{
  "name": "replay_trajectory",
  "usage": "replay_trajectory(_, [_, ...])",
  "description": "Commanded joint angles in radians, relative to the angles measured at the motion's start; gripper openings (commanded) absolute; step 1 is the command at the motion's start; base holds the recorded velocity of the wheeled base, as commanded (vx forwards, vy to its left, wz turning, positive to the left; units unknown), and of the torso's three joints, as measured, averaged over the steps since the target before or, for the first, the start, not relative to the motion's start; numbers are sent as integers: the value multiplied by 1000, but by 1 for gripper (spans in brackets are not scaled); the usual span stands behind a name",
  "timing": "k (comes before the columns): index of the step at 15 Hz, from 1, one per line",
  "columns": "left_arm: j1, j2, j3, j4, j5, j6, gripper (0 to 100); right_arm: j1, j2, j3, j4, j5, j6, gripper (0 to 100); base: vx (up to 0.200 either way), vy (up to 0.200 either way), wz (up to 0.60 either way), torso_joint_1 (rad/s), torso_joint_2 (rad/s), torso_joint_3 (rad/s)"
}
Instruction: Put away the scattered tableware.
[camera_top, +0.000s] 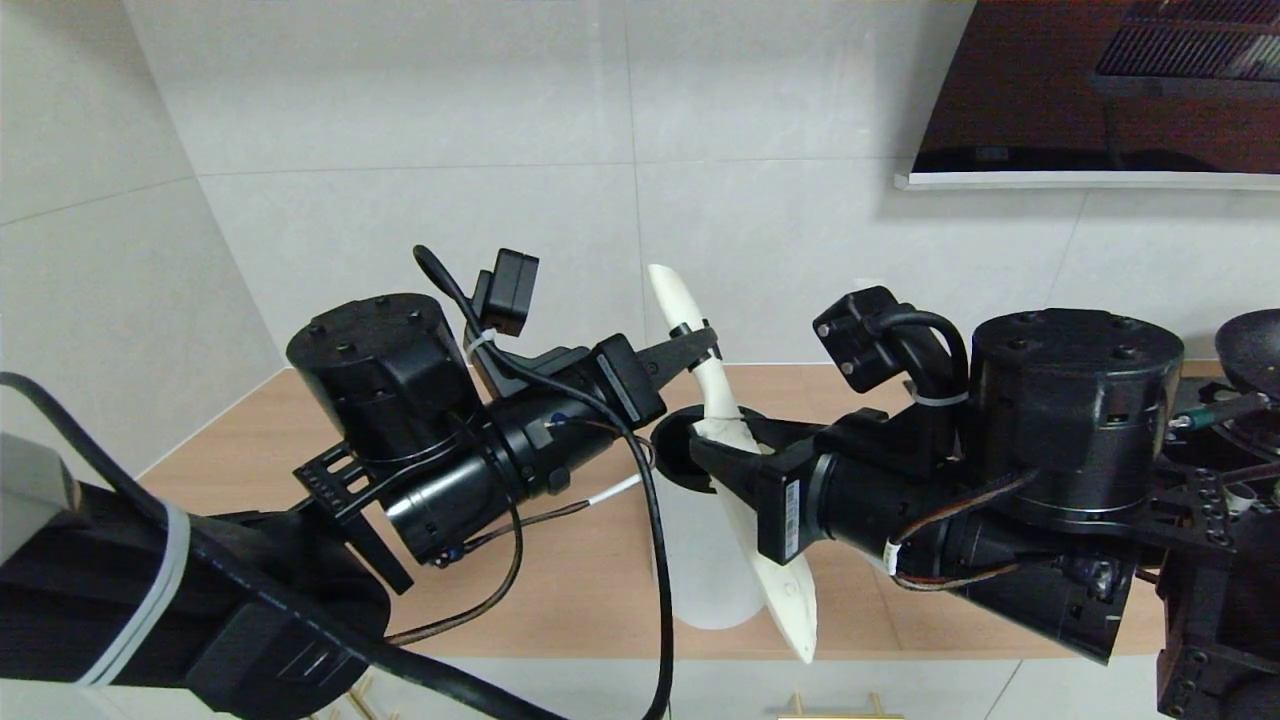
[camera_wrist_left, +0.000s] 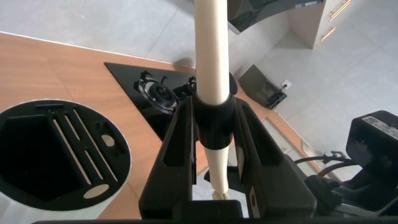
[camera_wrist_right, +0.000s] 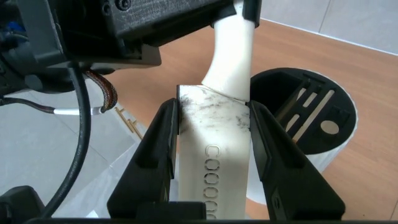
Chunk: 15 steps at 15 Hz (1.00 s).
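Note:
A long cream knife hangs tilted in the air over a white utensil holder (camera_top: 705, 580) with a black divided top. My left gripper (camera_top: 697, 352) is shut on its thin handle (camera_wrist_left: 211, 56). My right gripper (camera_top: 722, 452) is letting go of the wider scuffed part (camera_wrist_right: 214, 143) lower down. In the left wrist view the gripper (camera_wrist_left: 214, 115) wraps the handle, with the holder (camera_wrist_left: 62, 155) off to one side below. The right wrist view has the gripper (camera_wrist_right: 213, 118) around the blade and the holder (camera_wrist_right: 311, 118) just behind it. The holder's slots are empty.
The holder stands on a wooden counter (camera_top: 560, 580) near its front edge. A black hob with a burner (camera_wrist_left: 161, 93) lies beside it, and dark cookware (camera_top: 1250, 350) sits at the right. A dark range hood (camera_top: 1100, 90) hangs upper right. Tiled walls close the back and left.

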<state>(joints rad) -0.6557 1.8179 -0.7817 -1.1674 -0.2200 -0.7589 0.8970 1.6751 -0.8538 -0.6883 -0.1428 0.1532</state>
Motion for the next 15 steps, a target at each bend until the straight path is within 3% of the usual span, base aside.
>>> replay_trajectory(1, [-1,-3,-1,0,-1,0,0,0,2,1,0,0,0,100,0,0,0,0,0,0])
replay_trajectory(6, [1,-22,-13,5,8,3,0,0,-6,4,-14,-1,2,100,0,0,0,0,0,0])
replay_trajectory(8, [10,-63,-24,25,22,27,0,-12,-48,7,-13,-31,-3,100,0,0,0,0,0,0])
replay_trajectory(10, [39,-124,-74,112,70,76,0,-73,-132,22,1,-24,-7,100,0,0,0,0,0,0])
replay_trajectory(11, [47,-158,-154,227,160,113,0,-118,-201,29,32,-20,-7,100,0,0,0,0,0,0])
replay_trajectory(13, [57,-175,-303,388,249,176,0,-168,-293,25,102,5,-9,100,0,0,0,0,0,0])
replay_trajectory(15, [47,-161,-360,456,344,291,0,-207,-345,25,131,40,-9,100,0,0,0,0,0,0])
